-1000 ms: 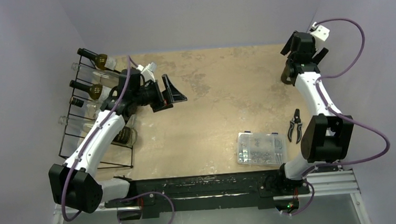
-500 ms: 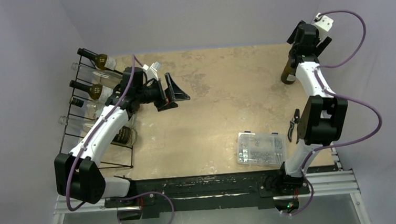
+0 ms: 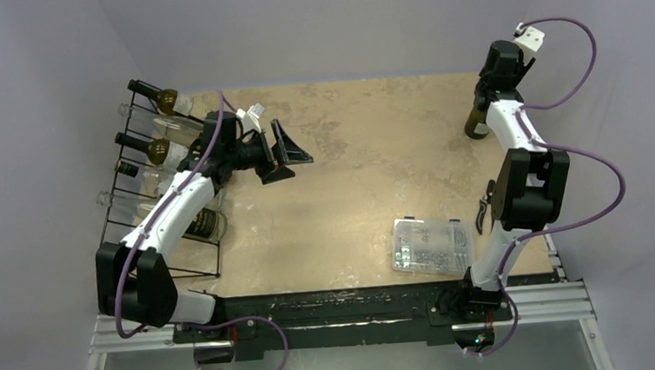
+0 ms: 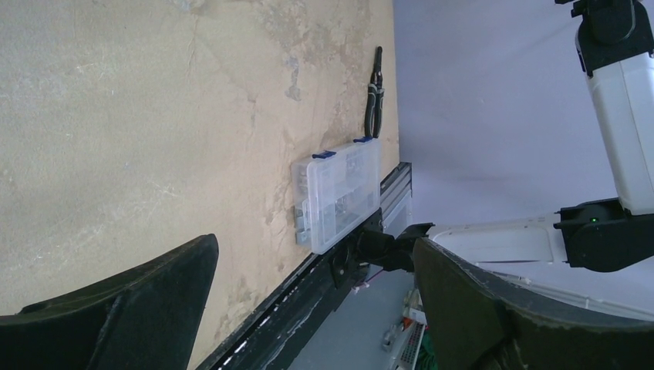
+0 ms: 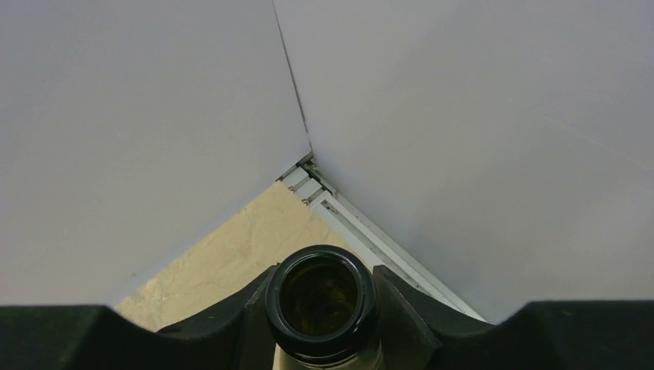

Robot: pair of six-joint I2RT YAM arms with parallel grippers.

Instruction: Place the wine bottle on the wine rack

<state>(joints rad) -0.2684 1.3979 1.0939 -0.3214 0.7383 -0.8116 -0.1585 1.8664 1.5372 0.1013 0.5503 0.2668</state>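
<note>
Robotics lab bench: two bolted arms (image 3: 174,213), aluminium rail frame (image 3: 559,308), bare grey walls (image 3: 322,29).

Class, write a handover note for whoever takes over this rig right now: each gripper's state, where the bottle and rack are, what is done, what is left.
Left gripper: open, empty, above the table beside the rack.
Right gripper: shut on the neck of the bottle, which stands upright at the table's far right corner.
Rack: at the table's left edge, already holding other bottles.
Done: bottle gripped, not yet lifted.
Left: lift it, carry it across, lay it on the rack.
</note>
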